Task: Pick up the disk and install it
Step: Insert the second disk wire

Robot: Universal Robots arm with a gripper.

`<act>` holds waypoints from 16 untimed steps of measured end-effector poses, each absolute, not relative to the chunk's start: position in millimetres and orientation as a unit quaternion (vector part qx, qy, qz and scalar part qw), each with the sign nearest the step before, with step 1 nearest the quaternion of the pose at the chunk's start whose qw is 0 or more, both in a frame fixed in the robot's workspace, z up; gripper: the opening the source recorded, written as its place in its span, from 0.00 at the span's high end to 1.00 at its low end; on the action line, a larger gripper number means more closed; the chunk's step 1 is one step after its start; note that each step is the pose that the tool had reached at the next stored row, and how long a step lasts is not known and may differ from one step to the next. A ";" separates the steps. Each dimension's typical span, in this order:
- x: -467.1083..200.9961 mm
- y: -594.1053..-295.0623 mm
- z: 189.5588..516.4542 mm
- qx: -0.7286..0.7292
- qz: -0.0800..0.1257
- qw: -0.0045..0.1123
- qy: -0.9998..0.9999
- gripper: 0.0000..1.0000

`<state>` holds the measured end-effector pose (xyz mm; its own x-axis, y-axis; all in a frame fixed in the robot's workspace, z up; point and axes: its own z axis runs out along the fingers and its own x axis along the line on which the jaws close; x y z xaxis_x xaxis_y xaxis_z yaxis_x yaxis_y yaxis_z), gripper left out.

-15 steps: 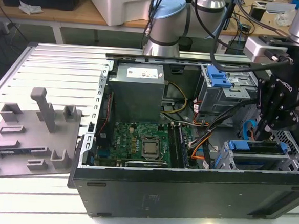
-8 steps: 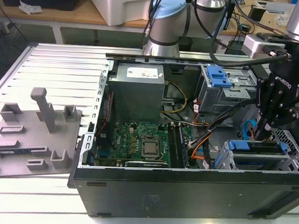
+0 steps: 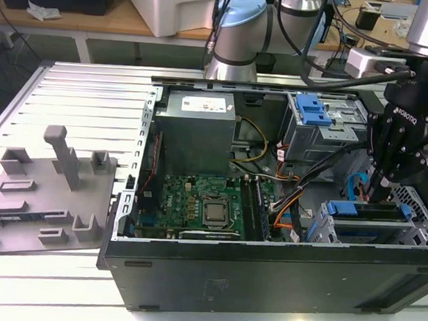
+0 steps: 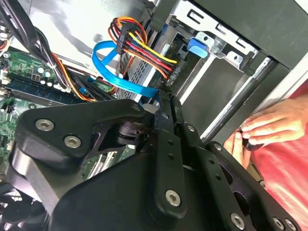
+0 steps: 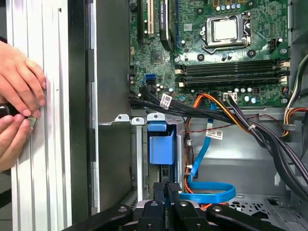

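The disk [image 3: 368, 210] sits edge-on in the lower grey drive cage [image 3: 422, 230] at the front corner of the open computer case, on the exterior view's right. Its blue rail and dark edge face up. The first wrist view shows the disk's blue end [image 5: 161, 144] set between the cage walls. My gripper [image 3: 373, 194] hangs just above the disk, close to the blue rail. Its fingers [image 5: 169, 190] are nearly shut, most likely on something thin, and the second wrist view shows the same narrow tip [image 4: 161, 98]. Whether the tip touches the disk is hidden.
A blue flat cable [image 5: 207, 192] and coloured wire bundles [image 4: 144, 48] lie close beside the gripper. An upper cage with a blue bracket [image 3: 312, 108], the power-supply box [image 3: 198, 126] and the motherboard [image 3: 203, 204] fill the case. A person's hands [image 5: 19, 96] rest outside the case wall.
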<state>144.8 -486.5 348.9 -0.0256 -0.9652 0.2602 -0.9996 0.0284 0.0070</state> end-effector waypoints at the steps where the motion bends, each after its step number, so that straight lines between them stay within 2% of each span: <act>1: 144.8 -484.2 348.9 0.691 0.091 0.099 -0.710 0.84; 16: 143.6 -481.3 348.2 0.691 0.094 0.099 -0.710 0.84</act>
<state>143.6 -481.3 348.2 -0.0260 -0.9621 0.2713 -0.9996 0.0279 0.0030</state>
